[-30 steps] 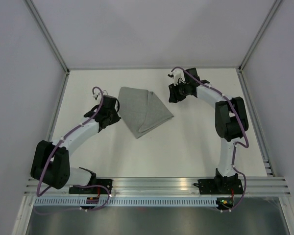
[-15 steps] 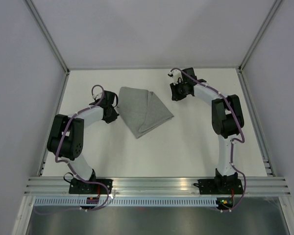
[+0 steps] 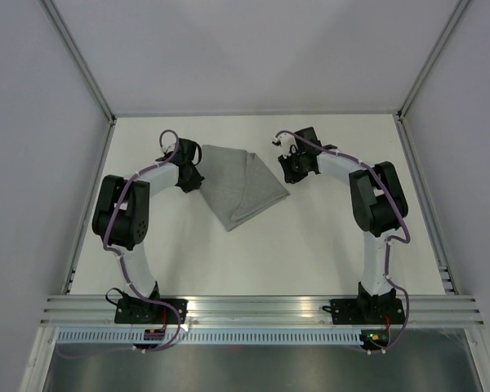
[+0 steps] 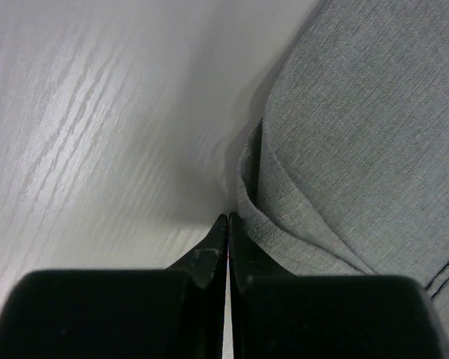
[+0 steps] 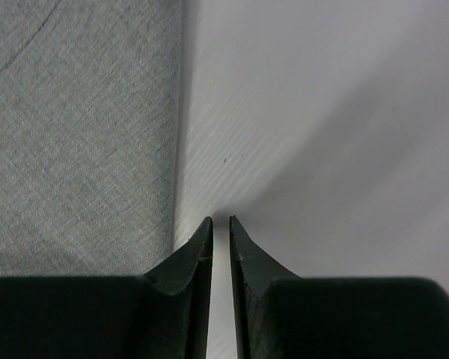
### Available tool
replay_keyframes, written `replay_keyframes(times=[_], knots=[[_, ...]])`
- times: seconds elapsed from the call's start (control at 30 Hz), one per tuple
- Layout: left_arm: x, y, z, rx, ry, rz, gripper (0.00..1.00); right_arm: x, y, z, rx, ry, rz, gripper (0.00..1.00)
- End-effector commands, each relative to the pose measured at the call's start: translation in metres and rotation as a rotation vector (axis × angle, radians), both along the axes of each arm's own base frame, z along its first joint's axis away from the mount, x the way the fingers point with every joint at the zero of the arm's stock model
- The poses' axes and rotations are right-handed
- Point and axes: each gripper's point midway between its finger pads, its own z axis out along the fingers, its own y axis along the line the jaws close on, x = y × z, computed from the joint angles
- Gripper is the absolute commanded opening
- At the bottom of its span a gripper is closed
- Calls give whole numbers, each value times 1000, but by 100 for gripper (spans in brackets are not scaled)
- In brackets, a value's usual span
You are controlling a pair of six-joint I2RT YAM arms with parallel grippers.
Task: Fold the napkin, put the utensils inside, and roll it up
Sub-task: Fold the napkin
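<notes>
The grey napkin (image 3: 241,184) lies folded on the white table (image 3: 310,245), a wide top edge narrowing to a point at the near side. My left gripper (image 3: 193,176) is shut and empty, its tips low on the table right at the napkin's left hem (image 4: 248,196). My right gripper (image 3: 291,168) is shut but for a thin slit, empty, on bare table just right of the napkin's right edge (image 5: 172,149). In the wrist views the napkin fills the right side for the left wrist (image 4: 359,134) and the left side for the right wrist (image 5: 75,127). No utensils are in view.
White walls with metal frame posts (image 3: 82,65) enclose the table on three sides. An aluminium rail (image 3: 261,306) with both arm bases runs along the near edge. The left arm's elbow (image 3: 122,216) stands over the table's left part.
The left arm reached forward and down and its gripper slid away from me along the napkin's left edge to its upper left. The right gripper shifted slightly left and nearer, toward the napkin's right edge.
</notes>
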Motion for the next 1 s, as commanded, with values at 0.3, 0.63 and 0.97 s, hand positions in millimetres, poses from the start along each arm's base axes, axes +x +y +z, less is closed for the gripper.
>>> replay_keyframes(times=[0.3, 0.63, 0.97], knots=[[23, -37, -10, 10, 69, -196, 2, -64, -7, 9, -12, 83, 64, 19], [43, -73, -2, -9, 51, -320, 3, -102, 5, 22, -9, 117, 146, 19], [60, -97, 0, -12, 21, -414, 13, -120, 1, 24, -21, 154, 151, 19]])
